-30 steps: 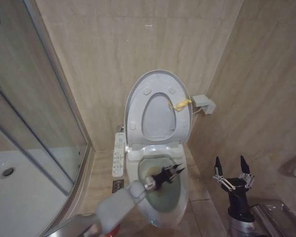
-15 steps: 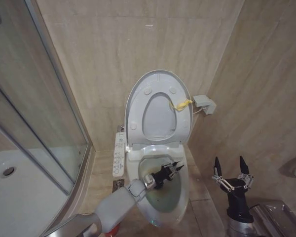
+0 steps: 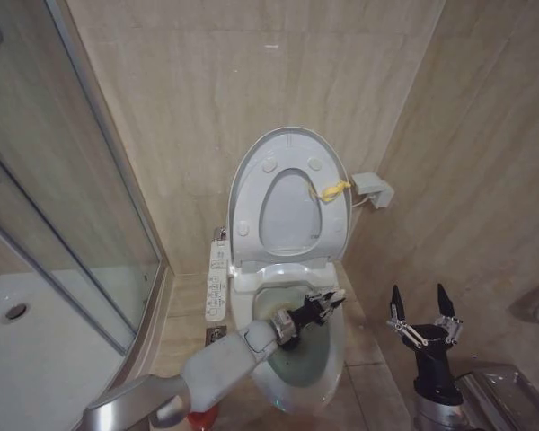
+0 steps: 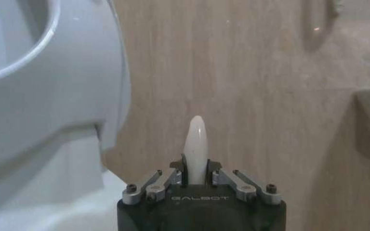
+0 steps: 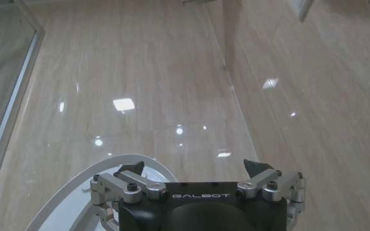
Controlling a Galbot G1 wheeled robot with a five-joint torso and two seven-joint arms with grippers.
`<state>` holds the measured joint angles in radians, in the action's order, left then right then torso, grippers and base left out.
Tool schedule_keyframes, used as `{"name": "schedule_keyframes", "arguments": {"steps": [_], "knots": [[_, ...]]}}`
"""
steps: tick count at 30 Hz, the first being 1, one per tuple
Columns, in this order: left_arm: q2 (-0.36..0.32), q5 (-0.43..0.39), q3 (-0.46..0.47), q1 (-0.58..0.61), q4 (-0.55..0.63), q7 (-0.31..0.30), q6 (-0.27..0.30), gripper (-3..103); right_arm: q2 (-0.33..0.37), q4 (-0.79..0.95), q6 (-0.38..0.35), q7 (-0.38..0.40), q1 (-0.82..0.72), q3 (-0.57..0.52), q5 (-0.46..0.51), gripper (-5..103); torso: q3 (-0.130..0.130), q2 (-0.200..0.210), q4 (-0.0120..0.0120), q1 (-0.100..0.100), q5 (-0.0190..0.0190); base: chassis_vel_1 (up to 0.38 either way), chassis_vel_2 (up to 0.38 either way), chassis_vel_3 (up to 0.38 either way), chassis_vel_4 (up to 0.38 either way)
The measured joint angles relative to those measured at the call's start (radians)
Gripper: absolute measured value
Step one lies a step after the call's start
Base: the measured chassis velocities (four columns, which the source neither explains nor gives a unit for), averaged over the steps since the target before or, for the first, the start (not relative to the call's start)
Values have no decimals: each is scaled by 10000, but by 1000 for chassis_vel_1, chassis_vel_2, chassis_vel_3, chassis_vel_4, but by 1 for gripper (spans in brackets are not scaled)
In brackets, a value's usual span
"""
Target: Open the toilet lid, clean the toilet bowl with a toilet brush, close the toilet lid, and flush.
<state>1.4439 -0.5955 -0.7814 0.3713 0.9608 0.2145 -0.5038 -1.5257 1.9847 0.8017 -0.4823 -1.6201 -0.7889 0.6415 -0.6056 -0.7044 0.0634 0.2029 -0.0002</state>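
The toilet lid [image 3: 287, 148] stands raised against the back wall, with a yellow tag [image 3: 331, 189] at its right edge. Below it the toilet bowl [image 3: 340, 346] lies open, with greenish-brown staining inside. My left gripper [image 3: 326, 303] reaches over the bowl near its far right rim. It is shut on the toilet brush, whose thin white handle [image 4: 196, 142] sticks out between the fingers in the left wrist view [image 4: 196, 169]. The brush head is hidden. A bit of the red holder [image 3: 200, 419] shows under the left arm. My right gripper [image 3: 422, 308] [image 5: 193, 167] stands open and upright, right of the toilet.
A long white button panel [image 3: 216, 283] runs along the bowl's left side. A glass shower screen [image 3: 63, 224] closes off the left. A small grey box [image 3: 370, 189] hangs on the right wall near the lid. Tiled walls stand close behind and to the right.
My left gripper has moved with the brush handle toward the bowl's far right rim, the arm stretching further over the bowl. The right arm has stayed still.
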Motion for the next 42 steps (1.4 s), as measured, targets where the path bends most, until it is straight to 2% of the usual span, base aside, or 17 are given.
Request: {"name": "schedule_keyframes", "arguments": {"steps": [3,4,7,12,15,17,20,21,22,26,28,30,34,36,39,41,42], "knots": [[-140,-743,-420,-967,781,-379,986,21,-12,-74,-5,0,91,32,-6,100,2,-1,13,0,1,0,0,0,0],[-140,-743,-420,-967,781,-379,986,21,-12,-74,-5,0,91,32,-6,100,2,-1,13,0,1,0,0,0,0],[-606,-934,-866,-1164,754,33,1535,21,-14,-183,-16,4,211,24,-8,100,1,0,5,1,1,0,0,0,0],[-715,-833,-1026,-935,913,82,1342,21,-6,-215,-16,6,275,-8,-2,100,1,0,-3,0,3,0,0,0,0],[-493,-718,-797,-900,1323,16,1065,21,-23,-229,-17,8,297,-12,-7,100,1,-1,9,0,2,0,0,0,0],[-247,-159,-598,-859,1260,-24,753,21,-49,-231,-17,6,286,-7,-17,100,3,-2,20,-1,-2,0,0,0,0],[-336,262,-741,-747,852,13,616,21,-67,-192,-18,1,235,10,-36,100,1,-1,15,0,1,0,0,0,0],[-504,356,-912,-657,697,9,608,21,-87,-156,-31,0,213,9,-50,100,1,-1,2,0,6,0,0,0,0],[-574,379,-987,-623,666,15,615,21,-102,-131,-38,-2,212,12,-60,100,1,-1,-7,0,7,0,0,0,0],[-490,279,-875,-710,812,12,643,21,-104,-125,-44,-3,211,13,-68,100,1,0,-6,0,6,0,0,0,0],[-216,-31,-545,-883,1251,-52,694,21,-95,-117,-51,1,222,-48,-72,100,4,-2,15,-1,-4,0,0,0,0],[-166,-78,-517,-894,1286,-61,688,21,-91,-116,-52,6,223,-67,-70,100,4,-3,21,-1,-6,0,0,0,0],[-300,-32,-784,-730,713,20,586,21,-63,-115,-50,13,217,-112,-48,100,2,-1,11,0,2,0,0,0,0],[-421,-7,-900,-586,512,55,560,21,-27,-68,-51,22,199,-131,-21,100,-1,0,-8,0,8,0,0,0,0],[-234,-68,-661,-610,922,5,569,21,-13,-62,-52,27,199,-158,0,100,1,-1,-2,0,4,0,0,0,0],[73,-110,-392,-688,1259,-79,567,21,-31,-92,-47,27,203,-150,4,100,3,-2,19,0,-6,0,0,0,0],[73,-110,-392,-688,1259,-79,567,21,-31,-92,-47,27,203,-150,4,100,3,-2,19,0,-6,0,0,0,0]]}}
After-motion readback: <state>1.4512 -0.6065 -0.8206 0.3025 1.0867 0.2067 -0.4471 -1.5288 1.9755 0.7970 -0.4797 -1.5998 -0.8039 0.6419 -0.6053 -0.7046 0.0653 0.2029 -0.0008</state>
